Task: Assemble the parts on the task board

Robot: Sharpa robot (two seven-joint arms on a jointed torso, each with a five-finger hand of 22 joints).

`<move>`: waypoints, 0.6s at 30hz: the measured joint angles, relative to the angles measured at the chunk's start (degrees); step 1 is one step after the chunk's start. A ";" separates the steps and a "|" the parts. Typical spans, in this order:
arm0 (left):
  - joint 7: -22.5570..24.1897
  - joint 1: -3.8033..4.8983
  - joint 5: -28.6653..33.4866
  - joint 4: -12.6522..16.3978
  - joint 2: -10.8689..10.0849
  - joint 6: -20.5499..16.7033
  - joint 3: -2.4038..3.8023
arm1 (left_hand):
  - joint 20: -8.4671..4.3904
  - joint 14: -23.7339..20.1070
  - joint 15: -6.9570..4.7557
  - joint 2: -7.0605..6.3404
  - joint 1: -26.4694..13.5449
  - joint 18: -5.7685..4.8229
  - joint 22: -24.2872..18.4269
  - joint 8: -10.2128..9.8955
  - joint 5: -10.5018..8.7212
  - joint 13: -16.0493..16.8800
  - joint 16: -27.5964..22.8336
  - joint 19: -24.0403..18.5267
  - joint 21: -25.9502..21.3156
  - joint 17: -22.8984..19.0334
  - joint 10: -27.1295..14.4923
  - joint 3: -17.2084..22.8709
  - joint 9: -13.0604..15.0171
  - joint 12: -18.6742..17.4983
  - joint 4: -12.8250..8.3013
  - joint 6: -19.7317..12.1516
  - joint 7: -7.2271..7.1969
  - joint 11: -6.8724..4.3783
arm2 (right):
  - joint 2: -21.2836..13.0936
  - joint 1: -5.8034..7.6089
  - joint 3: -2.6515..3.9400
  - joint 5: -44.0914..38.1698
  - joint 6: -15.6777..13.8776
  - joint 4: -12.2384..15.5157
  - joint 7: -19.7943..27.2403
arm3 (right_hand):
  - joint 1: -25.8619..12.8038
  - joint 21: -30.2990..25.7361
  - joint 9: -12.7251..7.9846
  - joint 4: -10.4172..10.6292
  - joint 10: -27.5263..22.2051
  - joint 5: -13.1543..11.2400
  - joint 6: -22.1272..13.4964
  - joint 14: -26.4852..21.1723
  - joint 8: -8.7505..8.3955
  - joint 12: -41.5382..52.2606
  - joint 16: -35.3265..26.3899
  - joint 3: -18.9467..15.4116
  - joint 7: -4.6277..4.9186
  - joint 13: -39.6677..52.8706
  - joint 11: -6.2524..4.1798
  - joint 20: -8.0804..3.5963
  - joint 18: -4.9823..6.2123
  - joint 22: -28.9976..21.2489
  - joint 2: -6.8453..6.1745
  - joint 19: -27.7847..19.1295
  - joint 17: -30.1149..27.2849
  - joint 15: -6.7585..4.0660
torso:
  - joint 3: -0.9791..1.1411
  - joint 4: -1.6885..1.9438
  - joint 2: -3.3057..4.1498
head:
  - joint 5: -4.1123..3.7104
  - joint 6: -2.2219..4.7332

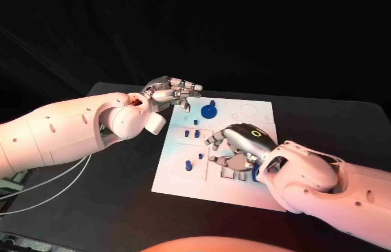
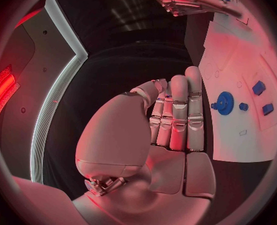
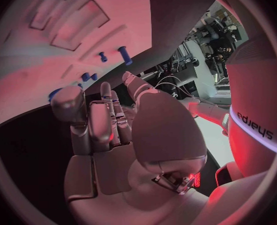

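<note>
At the centre of the black table (image 1: 114, 195) lies the task board (image 1: 175, 176), a flat white rectangular plate with recessed outlines and round holes. A round blue gear (image 1: 208, 111) with a toothed rim sits near the board's far edge. Small blue pegs (image 1: 191, 133) stand in the middle zone, and a further blue peg (image 1: 188, 165) stands nearer the left edge.

The left hand (image 1: 169, 92), silver and segmented, hovers at the board's far left corner. The left wrist view shows its fingers (image 2: 179, 112) straight and side by side with nothing in the palm: released. That view also resolves the gear's teeth and two square blue blocks (image 2: 258, 88).

The right hand (image 1: 236, 146) is over the board's near-centre, fingers part open, well above the recesses. It covers that area; a blue part at its underside is partly hidden. The hand grasps nothing.
</note>
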 measured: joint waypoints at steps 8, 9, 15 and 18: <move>-0.02 0.00 0.00 0.65 -1.08 -0.09 -0.49 | 0.00 0.00 0.00 0.00 0.00 0.00 0.00 0.00 0.00 0.00 0.00 0.00 -0.21 0.00 0.00 0.00 0.00 0.00 0.00 0.00 0.00 0.00 | -14.28 2.52 -0.16 12.45 -1.24 4.24 -2.37 | -5.28 18.45 3.76 4.48 13.35 1.22 6.01 0.60 4.41 40.23 10.84 -8.38 -3.25 39.64 -3.95 -3.18 -3.42 7.83 0.55 3.22 8.79 -2.87 | -0.18 -0.75 -0.30 | -3.21 1.07; -0.02 -0.01 0.00 0.72 -1.18 -0.11 -0.53 | 0.00 0.00 0.00 0.00 0.00 0.00 0.00 0.00 0.00 0.00 0.00 0.00 -0.21 0.00 0.00 0.00 0.00 0.00 0.00 0.00 0.00 0.00 | -15.69 2.57 -0.27 13.65 -1.19 4.69 -2.77 | -5.56 20.37 4.63 4.93 14.96 1.59 6.27 0.60 5.00 46.75 12.20 -9.60 -3.51 46.98 -4.09 -3.18 -3.54 7.83 0.83 3.22 8.78 -2.87 | -0.18 -0.85 -0.35 | -3.60 1.16; 0.09 0.01 0.00 0.99 -1.20 -0.17 -0.72 | 0.00 -0.01 0.00 0.00 0.00 0.00 0.00 0.00 0.00 0.00 0.00 0.00 -0.21 0.00 -0.14 0.00 0.00 0.00 0.00 0.00 0.00 0.14 | -21.41 2.35 -0.94 17.75 -0.80 6.71 -5.08 | -6.37 26.21 8.81 6.92 17.65 1.69 6.10 0.60 7.14 59.67 15.64 -14.40 -3.97 62.19 -4.45 -3.18 -5.11 7.83 1.72 3.22 8.78 -3.28 | -0.30 -1.45 -0.66 | -5.83 1.69; 0.13 -0.01 0.00 0.97 -1.11 -0.20 -0.84 | 0.00 -0.01 0.01 0.00 0.00 -0.01 0.00 0.00 0.00 0.00 0.00 0.00 -0.21 0.00 -0.15 0.00 0.00 0.00 0.00 0.00 0.00 0.15 | -22.42 1.84 -1.17 18.11 -0.71 7.21 -6.34 | -5.67 26.65 9.92 7.25 17.65 1.69 5.58 0.60 7.20 60.17 16.07 -15.16 -3.81 63.18 -4.45 -3.18 -5.12 7.83 2.56 3.22 8.78 -3.28 | -0.38 -1.66 -0.84 | -6.32 1.70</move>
